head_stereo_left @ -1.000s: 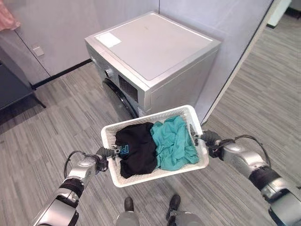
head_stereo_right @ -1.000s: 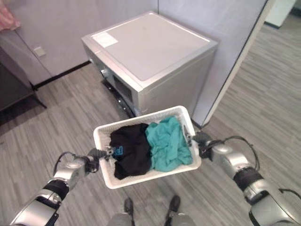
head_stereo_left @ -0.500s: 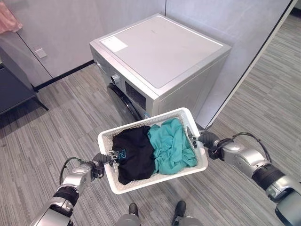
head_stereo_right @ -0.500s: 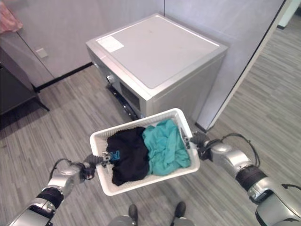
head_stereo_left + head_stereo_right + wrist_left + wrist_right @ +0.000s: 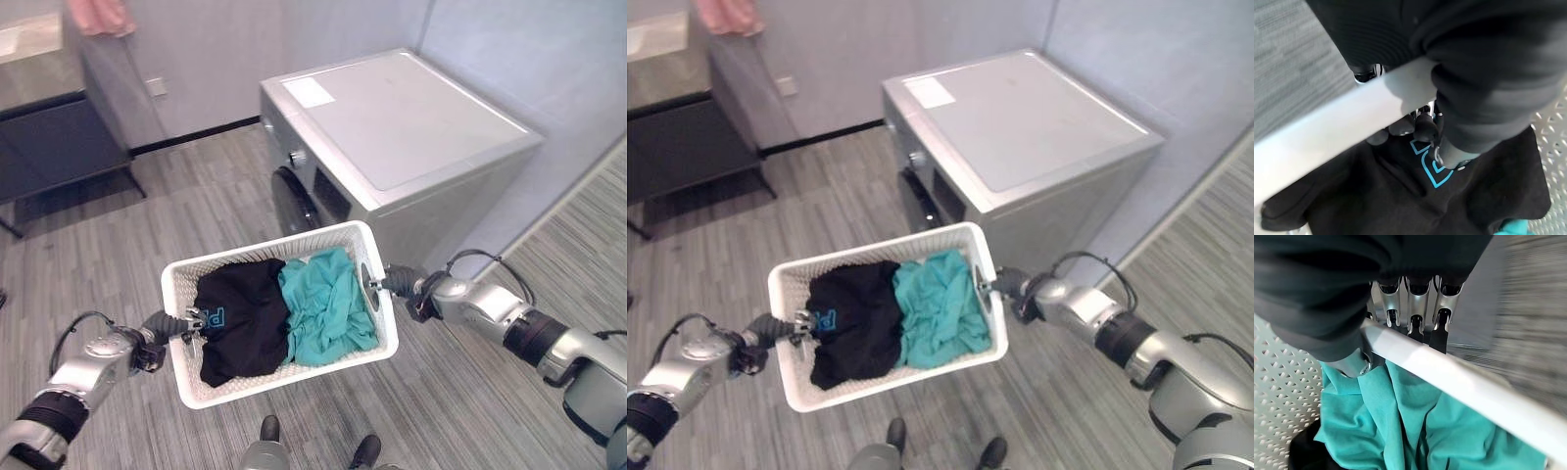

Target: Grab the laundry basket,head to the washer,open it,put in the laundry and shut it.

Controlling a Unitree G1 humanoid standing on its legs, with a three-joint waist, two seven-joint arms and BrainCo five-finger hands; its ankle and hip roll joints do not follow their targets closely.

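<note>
Your white laundry basket (image 5: pixel 281 377) hangs in the air in front of the washer (image 5: pixel 411 137), carried between both hands, its far rim close to the machine's front lower corner. Inside it, a black garment (image 5: pixel 240 318) fills the half on your left and a teal garment (image 5: pixel 323 305) the half on your right, the two touching in the middle.

Your left hand (image 5: pixel 165 326) is on the basket's left end: in the left wrist view its fingers (image 5: pixel 1422 128) curl over the white rim and down against the black cloth, so it is clamped on the basket. Your right hand (image 5: pixel 394 282) is at the opposite end; in the right wrist view its fingers (image 5: pixel 1415 308) hook over the rim bar, with the thumb underneath beside the teal cloth, a closed grip on the basket as well.

The black garment carries a light-blue printed mark (image 5: pixel 213 316) near your left hand. It is too partial to read.

The washer is silver-grey, with a white label (image 5: pixel 310 92) on its lid's far left corner, its print too small to make out. Its round door (image 5: pixel 291 201) faces the grey plank floor (image 5: pixel 176 206) and looks closed. Beyond the washer, to its left, a dark cabinet (image 5: pixel 59 147) stands against the wall with pink cloth (image 5: pixel 98 15) above it.
</note>
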